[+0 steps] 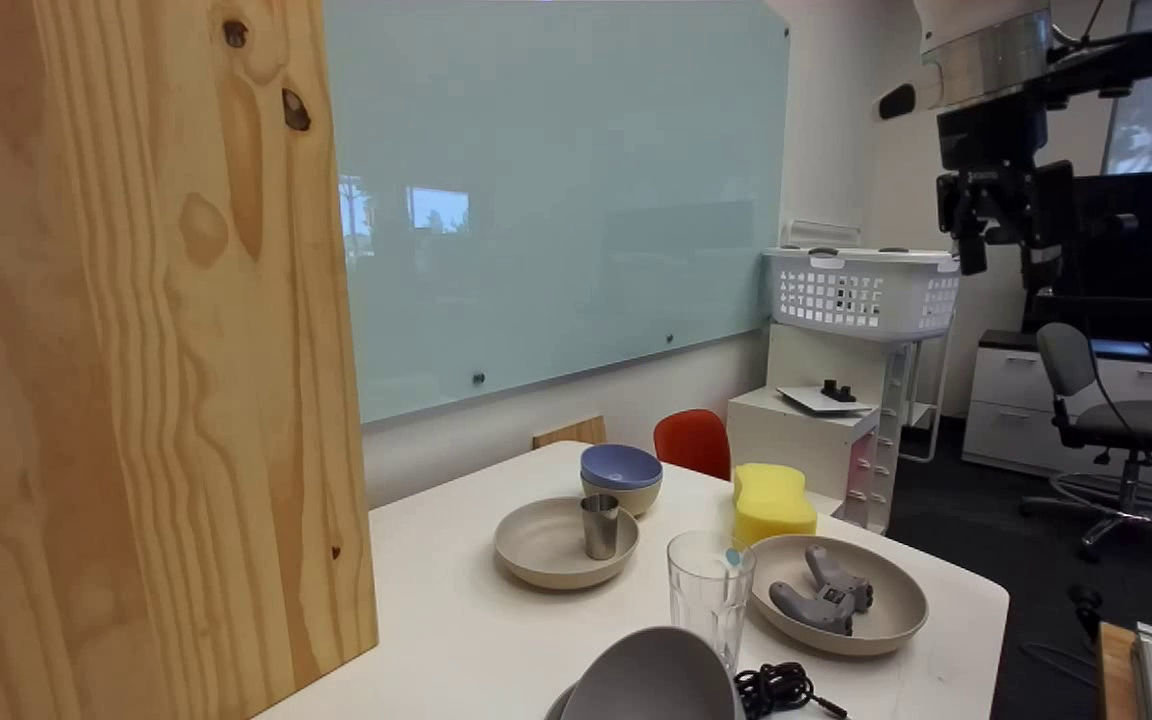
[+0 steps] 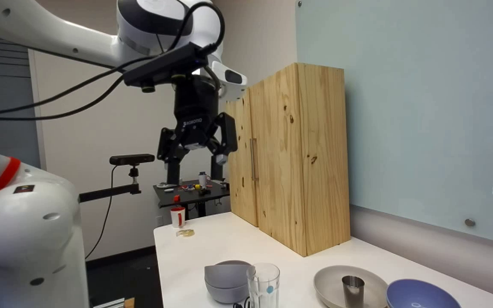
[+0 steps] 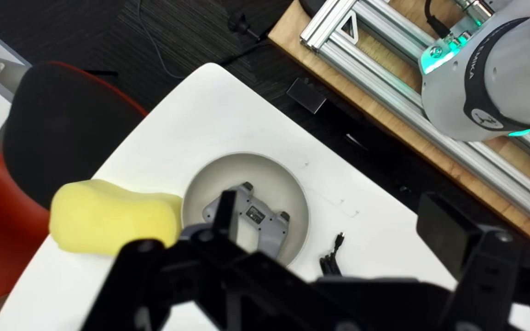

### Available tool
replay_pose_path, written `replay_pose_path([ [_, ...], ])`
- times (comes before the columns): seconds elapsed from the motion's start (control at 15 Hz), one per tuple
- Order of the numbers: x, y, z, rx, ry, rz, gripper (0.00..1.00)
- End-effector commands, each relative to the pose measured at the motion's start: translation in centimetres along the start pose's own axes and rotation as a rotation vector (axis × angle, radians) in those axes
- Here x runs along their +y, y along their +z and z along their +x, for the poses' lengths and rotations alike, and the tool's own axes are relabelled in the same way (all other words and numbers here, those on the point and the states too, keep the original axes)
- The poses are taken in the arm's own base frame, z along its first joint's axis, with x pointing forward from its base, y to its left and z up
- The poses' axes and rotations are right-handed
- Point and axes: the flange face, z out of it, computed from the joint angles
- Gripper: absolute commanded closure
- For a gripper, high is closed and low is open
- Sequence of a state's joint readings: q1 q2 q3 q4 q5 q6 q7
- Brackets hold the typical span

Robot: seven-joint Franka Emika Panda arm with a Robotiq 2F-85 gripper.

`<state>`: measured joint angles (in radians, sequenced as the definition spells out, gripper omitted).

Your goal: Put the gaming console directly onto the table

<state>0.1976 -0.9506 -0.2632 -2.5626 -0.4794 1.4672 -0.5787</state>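
The gaming console is a grey game controller (image 1: 831,598) lying underside up in a beige plate (image 1: 901,612) near the end of the white table (image 1: 446,610). In the wrist view the controller (image 3: 256,214) is partly hidden behind a finger, and the plate (image 3: 295,195) shows around it. My gripper (image 1: 1006,262) is open and empty, high above the table. Its fingers point down in both exterior views, and the gripper (image 2: 194,173) is well apart from the controller. In the wrist view the gripper (image 3: 336,214) has its fingers spread wide. The controller is out of view in an exterior view containing the cabinet door.
A yellow sponge (image 3: 118,216) sits against the plate. A clear glass (image 1: 711,590), grey bowls (image 1: 651,680) and a black cable (image 3: 331,262) are close by. A metal cup (image 1: 600,527) stands in another plate beside a blue bowl (image 1: 621,466). A wooden cabinet (image 2: 280,162) stands behind.
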Motion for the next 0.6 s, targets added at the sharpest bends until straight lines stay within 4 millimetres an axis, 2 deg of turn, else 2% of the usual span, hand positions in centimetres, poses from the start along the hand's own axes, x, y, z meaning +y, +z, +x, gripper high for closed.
replay_pose_path([
  [0.0,3.2,-2.3,0.6,-0.001,0.107,0.011,0.0],
  [0.13,4.4,-2.9,1.3,0.001,0.133,0.011,0.0],
  [0.27,5.9,-2.7,2.5,0.002,0.145,0.008,0.0],
  [0.53,10.1,0.5,5.8,-0.016,0.204,0.011,0.0],
])
